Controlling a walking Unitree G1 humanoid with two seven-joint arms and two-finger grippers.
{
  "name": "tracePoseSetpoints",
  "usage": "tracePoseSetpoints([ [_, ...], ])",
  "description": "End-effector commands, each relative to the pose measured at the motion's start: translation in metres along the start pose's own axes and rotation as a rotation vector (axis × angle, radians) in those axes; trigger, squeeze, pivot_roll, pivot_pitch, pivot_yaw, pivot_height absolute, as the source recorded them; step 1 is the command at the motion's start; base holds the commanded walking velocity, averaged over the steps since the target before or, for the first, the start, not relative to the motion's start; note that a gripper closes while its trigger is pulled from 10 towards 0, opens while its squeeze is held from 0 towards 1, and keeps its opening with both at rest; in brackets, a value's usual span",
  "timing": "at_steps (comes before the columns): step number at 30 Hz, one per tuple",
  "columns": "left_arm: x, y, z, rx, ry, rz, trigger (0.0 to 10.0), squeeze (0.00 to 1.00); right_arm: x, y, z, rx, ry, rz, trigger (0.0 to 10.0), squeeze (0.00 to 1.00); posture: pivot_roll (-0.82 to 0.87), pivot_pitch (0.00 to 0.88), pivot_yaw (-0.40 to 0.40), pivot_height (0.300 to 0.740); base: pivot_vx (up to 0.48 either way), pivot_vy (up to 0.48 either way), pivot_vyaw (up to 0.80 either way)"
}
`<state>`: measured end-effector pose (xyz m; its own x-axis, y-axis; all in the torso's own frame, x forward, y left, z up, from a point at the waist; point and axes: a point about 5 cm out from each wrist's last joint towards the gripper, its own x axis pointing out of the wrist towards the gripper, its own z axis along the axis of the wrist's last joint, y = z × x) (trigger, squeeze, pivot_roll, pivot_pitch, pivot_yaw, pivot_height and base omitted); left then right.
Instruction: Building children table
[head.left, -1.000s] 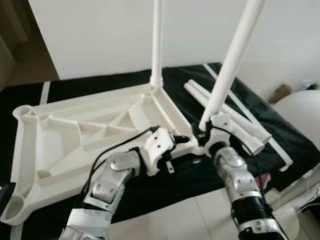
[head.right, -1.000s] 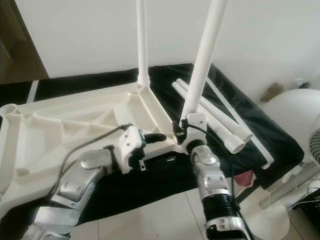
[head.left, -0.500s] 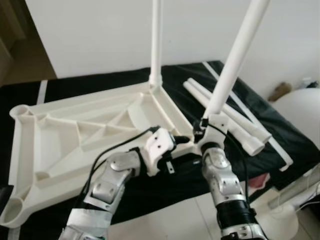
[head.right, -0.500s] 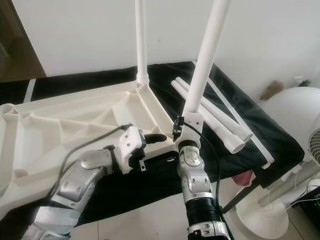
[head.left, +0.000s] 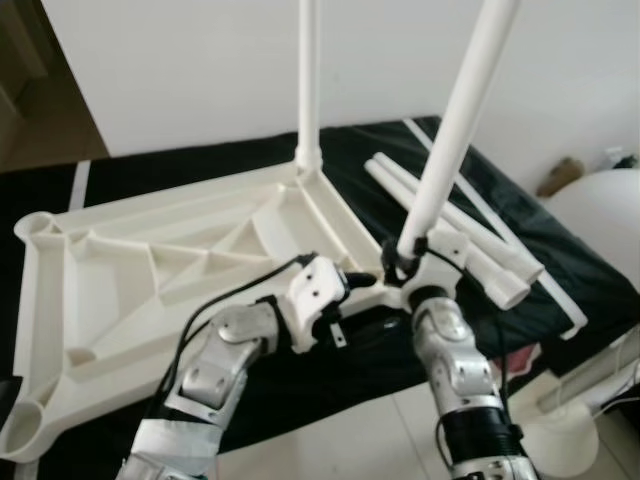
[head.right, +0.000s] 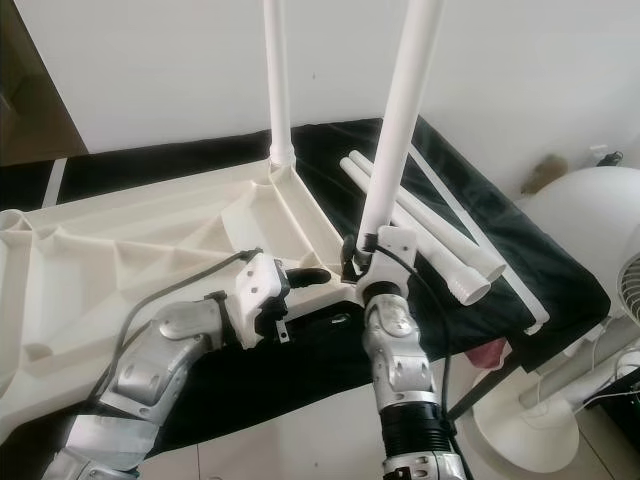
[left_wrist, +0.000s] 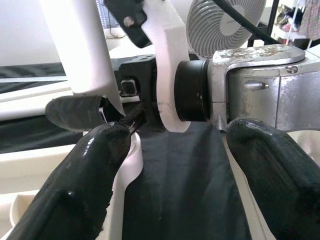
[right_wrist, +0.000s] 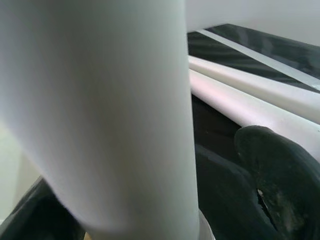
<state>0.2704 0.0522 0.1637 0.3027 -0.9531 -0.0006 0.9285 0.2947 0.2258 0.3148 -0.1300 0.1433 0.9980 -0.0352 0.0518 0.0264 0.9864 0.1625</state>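
Observation:
The white table top (head.left: 150, 280) lies upside down on a black cloth. One white leg (head.left: 309, 80) stands upright in its far right corner. My right gripper (head.left: 400, 262) is shut on a second white leg (head.left: 455, 130), holding it nearly upright with its foot just above the near right corner socket (left_wrist: 131, 150). My left gripper (head.left: 365, 285) is open beside that corner, its black fingers (left_wrist: 90, 170) spread to either side of the right wrist. The right wrist view looks close up at the held leg (right_wrist: 115, 115), with one black finger (right_wrist: 280, 170) beside it.
Two loose white legs (head.left: 450, 225) and a thin white strip (head.left: 520, 260) lie on the black cloth right of the table top. A white fan (head.right: 590, 240) stands on the floor at the right. A white wall lies behind.
My right forearm has swung left and the held leg now stands a little steeper, its foot closer over the corner socket. The left arm has stayed put.

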Motion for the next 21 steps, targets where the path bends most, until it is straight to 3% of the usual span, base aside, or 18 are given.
tracePoseSetpoints([
  [1, -0.004, -0.002, -0.001, -0.023, 0.003, 0.019, 10.0, 0.0, -0.007, -0.004, 0.002, 0.018, -0.025, 0.029, 10.0, 1.0, -0.06, 0.052, -0.004, 0.74, 0.0, 0.0, 0.0],
  [5, -0.009, -0.003, -0.005, -0.03, 0.026, 0.021, 10.0, 0.0, -0.015, -0.009, 0.003, 0.003, -0.045, 0.057, 10.0, 1.0, -0.07, 0.055, -0.001, 0.74, 0.0, 0.0, 0.0],
  [6, -0.014, -0.001, -0.008, -0.027, 0.049, 0.033, 10.0, 0.0, -0.021, -0.011, 0.0, 0.002, -0.042, 0.074, 10.0, 0.0, -0.07, 0.055, 0.0, 0.74, 0.0, 0.0, 0.0],
  [10, -0.02, 0.002, -0.011, -0.028, 0.069, 0.039, 10.0, 0.0, -0.027, -0.012, -0.003, 0.002, -0.031, 0.097, 10.0, 0.0, -0.07, 0.058, 0.002, 0.74, 0.0, 0.0, 0.0],
  [11, -0.034, 0.008, -0.017, -0.027, 0.126, 0.037, 10.0, 0.0, -0.034, -0.016, -0.007, -0.012, -0.017, 0.105, 10.0, 0.0, -0.07, 0.059, 0.008, 0.74, 0.0, 0.0, 0.0],
  [12, -0.034, 0.008, -0.017, -0.027, 0.126, 0.037, 10.0, 0.0, -0.034, -0.016, -0.007, -0.012, -0.017, 0.105, 10.0, 0.0, -0.07, 0.059, 0.008, 0.74, 0.0, 0.0, 0.0],
  [13, -0.045, 0.012, -0.023, -0.025, 0.18, 0.032, 10.0, 0.0, -0.039, -0.018, -0.011, -0.026, -0.001, 0.104, 10.0, 0.0, -0.07, 0.059, 0.009, 0.74, 0.0, 0.0, 0.0],
  [19, -0.063, 0.03, -0.03, -0.041, 0.238, 0.114, 10.0, 0.0, -0.046, -0.023, -0.016, -0.016, 0.017, 0.084, 10.0, 0.0, -0.08, 0.061, 0.018, 0.74, 0.0, 0.0, 0.0],
  [21, -0.063, 0.03, -0.03, -0.041, 0.238, 0.114, 10.0, 0.0, -0.046, -0.023, -0.016, -0.016, 0.017, 0.084, 10.0, 0.0, -0.08, 0.061, 0.018, 0.74, 0.0, 0.0, 0.0],
])
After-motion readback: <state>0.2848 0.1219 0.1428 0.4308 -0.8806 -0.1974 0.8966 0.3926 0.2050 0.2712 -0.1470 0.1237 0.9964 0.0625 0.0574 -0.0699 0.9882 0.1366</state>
